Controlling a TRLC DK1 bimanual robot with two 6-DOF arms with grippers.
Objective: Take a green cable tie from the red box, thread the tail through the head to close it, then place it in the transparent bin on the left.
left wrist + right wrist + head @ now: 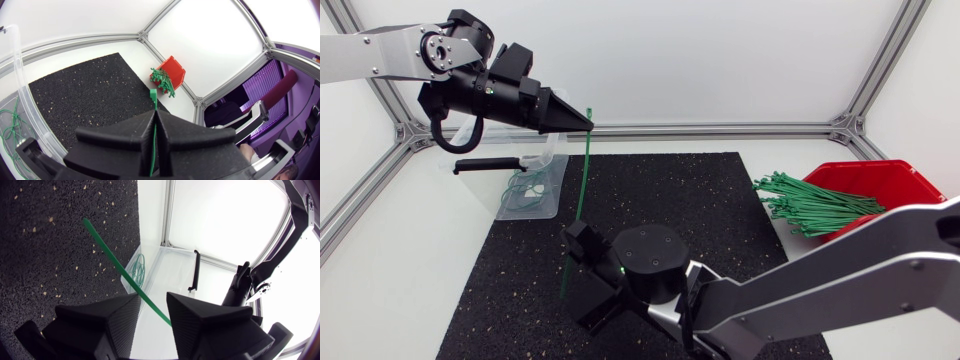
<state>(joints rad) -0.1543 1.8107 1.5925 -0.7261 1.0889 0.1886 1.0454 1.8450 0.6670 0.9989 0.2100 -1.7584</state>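
The left end effector (582,122) is clamped together on the green cable tie (578,195) near its head, which pokes out just ahead of the fingertips. From there the strap hangs straight down and passes between the fingers of the right end effector (582,272), which stand apart with a gap on at least one side of the strap. The tie is not yet looped. The transparent bin (556,190) sits below and just beside the left end effector; the red box (895,175) is well away from both.

The main risk, as I judge it, is the thin strap. If the right fingers close off-centre, they could push the tail sideways or bow it. That pull could twist the head in the left grip and turn its slot away from the tail.
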